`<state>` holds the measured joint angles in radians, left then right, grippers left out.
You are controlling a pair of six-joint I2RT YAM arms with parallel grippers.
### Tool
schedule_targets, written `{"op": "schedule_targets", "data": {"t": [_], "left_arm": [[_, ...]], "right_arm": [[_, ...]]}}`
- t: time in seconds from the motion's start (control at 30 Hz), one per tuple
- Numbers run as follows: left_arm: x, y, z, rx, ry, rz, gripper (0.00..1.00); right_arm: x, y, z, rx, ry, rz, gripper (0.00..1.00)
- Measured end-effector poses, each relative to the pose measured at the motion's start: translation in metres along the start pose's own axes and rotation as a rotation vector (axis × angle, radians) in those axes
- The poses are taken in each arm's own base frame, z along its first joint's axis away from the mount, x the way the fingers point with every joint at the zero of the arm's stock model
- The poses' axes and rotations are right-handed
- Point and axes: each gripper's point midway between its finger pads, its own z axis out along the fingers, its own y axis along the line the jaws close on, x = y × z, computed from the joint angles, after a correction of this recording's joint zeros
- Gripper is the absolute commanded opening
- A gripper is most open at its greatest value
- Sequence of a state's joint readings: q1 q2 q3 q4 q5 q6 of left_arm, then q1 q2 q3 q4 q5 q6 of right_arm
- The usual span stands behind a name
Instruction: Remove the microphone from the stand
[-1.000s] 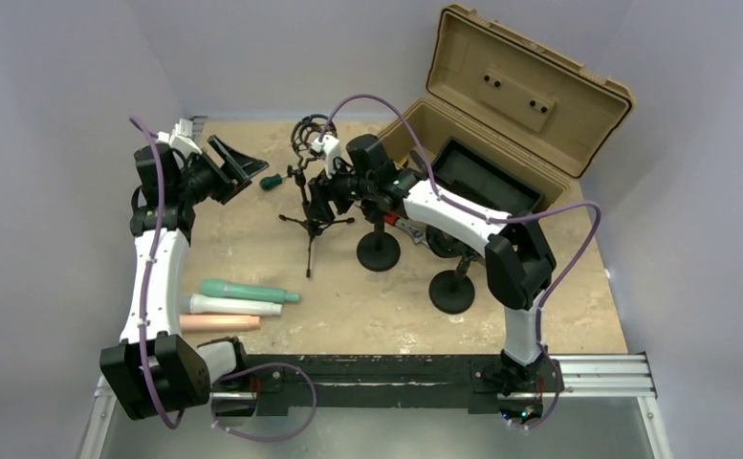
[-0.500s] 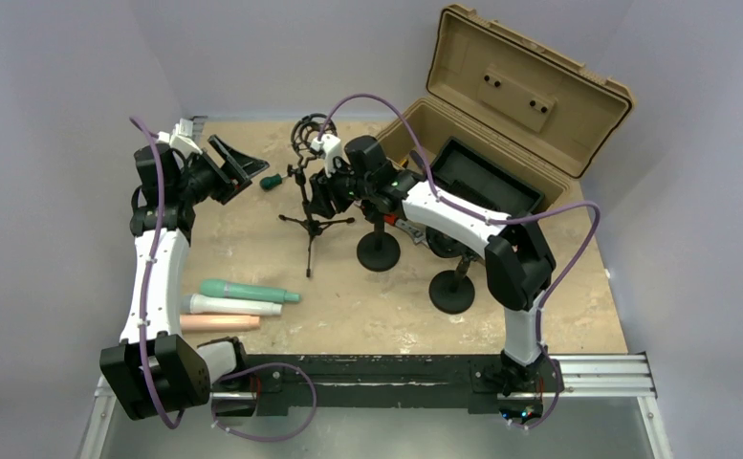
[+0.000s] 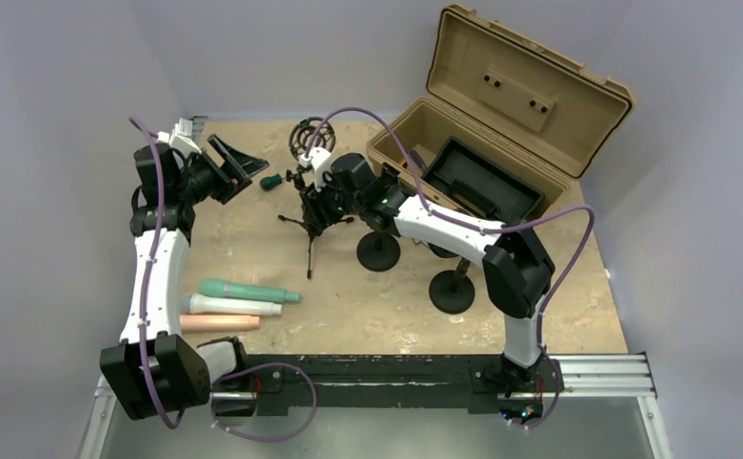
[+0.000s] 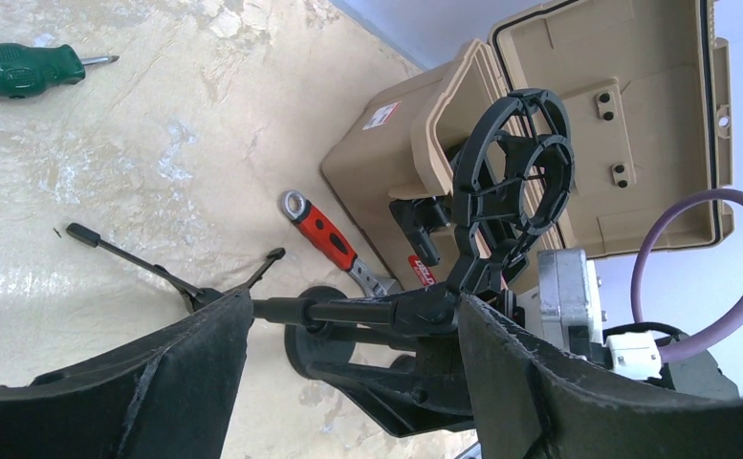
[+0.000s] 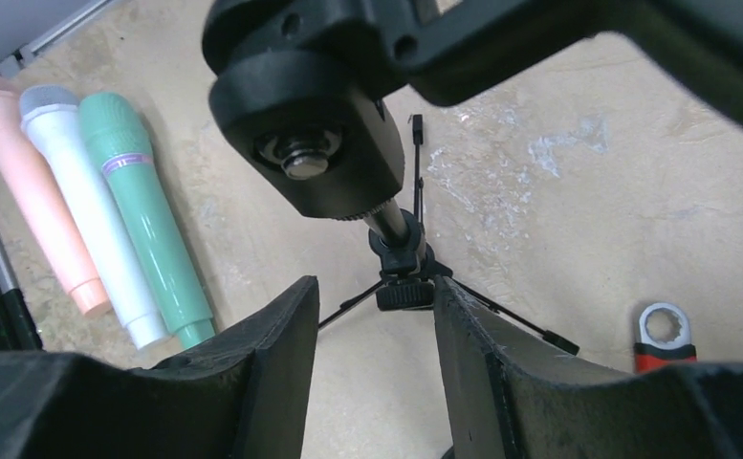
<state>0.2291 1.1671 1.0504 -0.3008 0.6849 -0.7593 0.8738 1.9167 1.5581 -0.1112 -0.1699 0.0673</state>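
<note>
A black tripod stand (image 3: 311, 239) rises at the table's middle, topped by a ring mount (image 3: 307, 134) that holds nothing I can see. Three microphones lie side by side at the near left: green (image 3: 250, 291), white (image 3: 230, 305) and pink (image 3: 219, 322). My right gripper (image 3: 316, 205) is up against the stand's pole. In the right wrist view the right gripper (image 5: 372, 287) is open, with the tripod hub (image 5: 404, 263) just past the fingertips. My left gripper (image 3: 231, 163) hangs open to the left of the stand. It (image 4: 353, 304) holds nothing, and the ring mount (image 4: 515, 182) is in view beyond it.
An open tan case (image 3: 501, 105) with a black tray (image 3: 487, 182) stands at the back right. Two round-base stands (image 3: 379, 251) (image 3: 453, 290) sit under the right arm. A green screwdriver (image 3: 272, 181) and a red-handled wrench (image 4: 334, 239) lie on the table.
My right gripper has stayed at the tripod stand and its jaws have narrowed. The left arm has stayed where it was.
</note>
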Motion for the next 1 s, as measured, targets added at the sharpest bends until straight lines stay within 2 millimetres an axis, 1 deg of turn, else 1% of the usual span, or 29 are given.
{"op": "schedule_targets", "data": {"t": [0.27,0.37,0.47,0.57,0.63,0.73,0.87,0.93,1.0], "left_arm": [[0.000,0.000,0.000,0.000,0.000,-0.007,0.77],[0.000,0.000,0.000,0.000,0.000,-0.007,0.77],[0.000,0.000,0.000,0.000,0.000,-0.007,0.77],[0.000,0.000,0.000,0.000,0.000,-0.008,0.76],[0.000,0.000,0.000,0.000,0.000,-0.007,0.77],[0.000,0.000,0.000,0.000,0.000,-0.007,0.76],[0.000,0.000,0.000,0.000,0.000,-0.008,0.76],[0.000,0.000,0.000,0.000,0.000,-0.007,0.77],[0.000,0.000,0.000,0.000,0.000,-0.007,0.76]], "right_arm": [[0.013,-0.005,0.002,0.050,0.023,-0.030,0.42],[0.011,-0.007,0.002,0.065,0.014,-0.040,0.37],[0.009,-0.008,0.003,0.068,0.007,-0.049,0.30],[0.007,-0.009,0.003,0.082,0.000,-0.062,0.25],[0.007,-0.008,0.003,0.091,0.000,-0.079,0.26],[0.007,-0.007,0.004,0.109,-0.001,-0.107,0.30],[0.010,-0.006,0.005,0.132,0.003,-0.135,0.30],[0.012,-0.007,0.005,0.139,0.007,-0.144,0.27],[0.012,-0.007,0.005,0.147,0.007,-0.153,0.17]]}}
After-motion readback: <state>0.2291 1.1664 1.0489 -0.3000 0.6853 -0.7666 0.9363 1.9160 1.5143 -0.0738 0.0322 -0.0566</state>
